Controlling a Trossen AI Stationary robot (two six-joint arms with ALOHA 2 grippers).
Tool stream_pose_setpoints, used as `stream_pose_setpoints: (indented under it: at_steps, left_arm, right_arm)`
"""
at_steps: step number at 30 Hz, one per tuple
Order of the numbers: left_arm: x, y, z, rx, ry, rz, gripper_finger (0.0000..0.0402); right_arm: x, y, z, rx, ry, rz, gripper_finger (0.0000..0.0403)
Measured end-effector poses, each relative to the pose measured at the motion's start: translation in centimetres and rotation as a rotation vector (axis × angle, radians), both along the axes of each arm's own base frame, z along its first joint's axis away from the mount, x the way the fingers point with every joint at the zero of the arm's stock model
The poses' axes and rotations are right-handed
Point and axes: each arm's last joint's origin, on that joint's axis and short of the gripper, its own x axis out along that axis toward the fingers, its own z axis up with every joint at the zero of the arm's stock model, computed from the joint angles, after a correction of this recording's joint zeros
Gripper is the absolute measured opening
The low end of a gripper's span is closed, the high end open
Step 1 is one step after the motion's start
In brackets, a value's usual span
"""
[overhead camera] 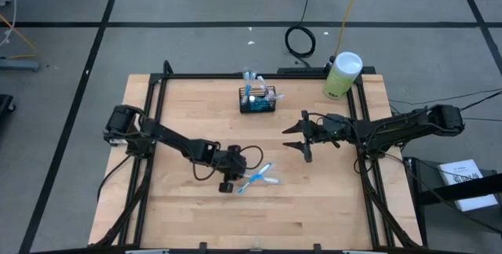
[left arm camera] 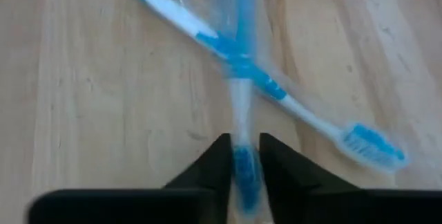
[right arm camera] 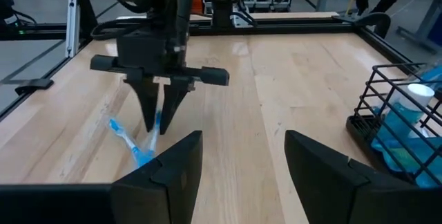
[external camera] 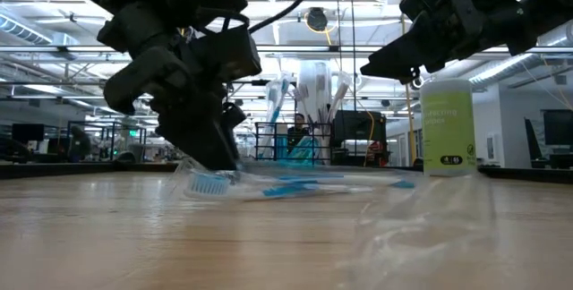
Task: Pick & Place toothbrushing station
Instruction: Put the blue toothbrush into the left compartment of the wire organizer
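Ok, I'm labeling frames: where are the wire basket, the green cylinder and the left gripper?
wire basket (overhead camera: 258,99), high view, its mesh side.
green cylinder (overhead camera: 340,80), high view, its pale-green wall.
left gripper (left arm camera: 242,163), left wrist view, between fingertips closing on a toothbrush.

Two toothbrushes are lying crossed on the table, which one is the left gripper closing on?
The left gripper is closing on the toothbrush that runs straight between its fingers; the other toothbrush lies diagonally across it, bristles free on the wood.

Four cameras, one worktop (overhead camera: 196,207)

I'm looking straight down overhead, level across the surface from its edge, and close in from both wrists; the left wrist and low views are sharing the crossed toothbrushes (left arm camera: 262,86).
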Motion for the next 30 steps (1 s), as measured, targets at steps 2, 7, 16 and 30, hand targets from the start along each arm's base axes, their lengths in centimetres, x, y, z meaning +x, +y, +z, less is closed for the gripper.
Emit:
stream_pose_setpoints:
  at_steps: [2,7,16,30]
  left_arm:
    - [-0.2,0.4,0.3,-0.007,0.022,-0.001,0.0038]
    - [-1.8,2.1,3.2,-0.056,0.073,0.119,0.0014]
    - [-6.6,6.5,12.0,-0.212,-0.079,0.502,0.0007]
    - [-10.9,8.6,11.1,-0.086,0.511,0.594,0.0005]
  right_arm:
    - [0.0,0.0,0.0,-0.002,0.000,0.000,0.0196]
    - [0.0,0.0,0.0,-0.006,0.000,0.002,0.0196]
    - [0.0,-0.1,0.0,-0.067,-0.001,-0.009,0.0196]
    - [-0.1,-1.3,0.0,-0.088,0.008,-0.127,0.0196]
